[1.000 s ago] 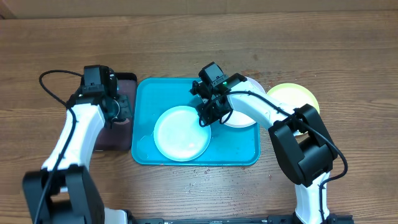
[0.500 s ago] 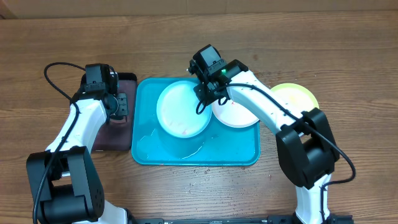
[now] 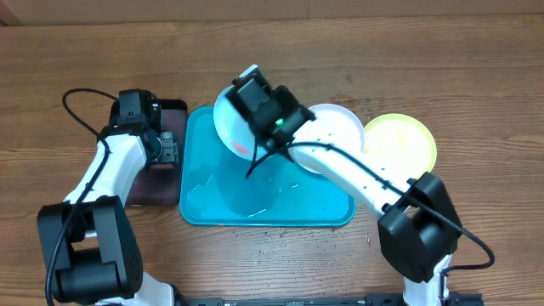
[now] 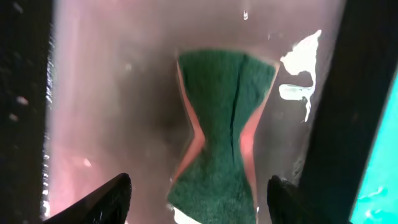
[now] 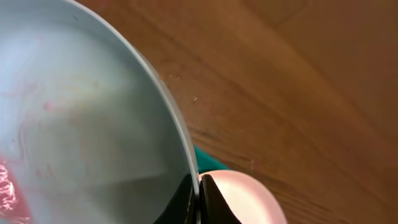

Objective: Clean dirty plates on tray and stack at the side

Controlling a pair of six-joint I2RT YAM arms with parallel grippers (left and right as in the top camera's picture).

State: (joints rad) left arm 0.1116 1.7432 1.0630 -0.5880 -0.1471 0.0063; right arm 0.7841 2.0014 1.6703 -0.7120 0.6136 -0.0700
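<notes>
One just lifted off tray: light blue plate, tilted upper centre, rim pinched by right gripper; left gripper agape above sponge; wiping due.

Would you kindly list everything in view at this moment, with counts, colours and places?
turquoise tray: one, table centre, wet inside.
light blue plate: one, red-smeared, tilted above the turquoise tray's far edge.
white plate: one, at the turquoise tray's far right corner.
yellow-green plate: one, on the table, right of the white plate.
black tray: one, left of the turquoise tray.
sponge: one, green, in the black tray.
table: one, brown wood.
left gripper: open, over the sponge.
right gripper: shut on the light blue plate's rim.
</notes>
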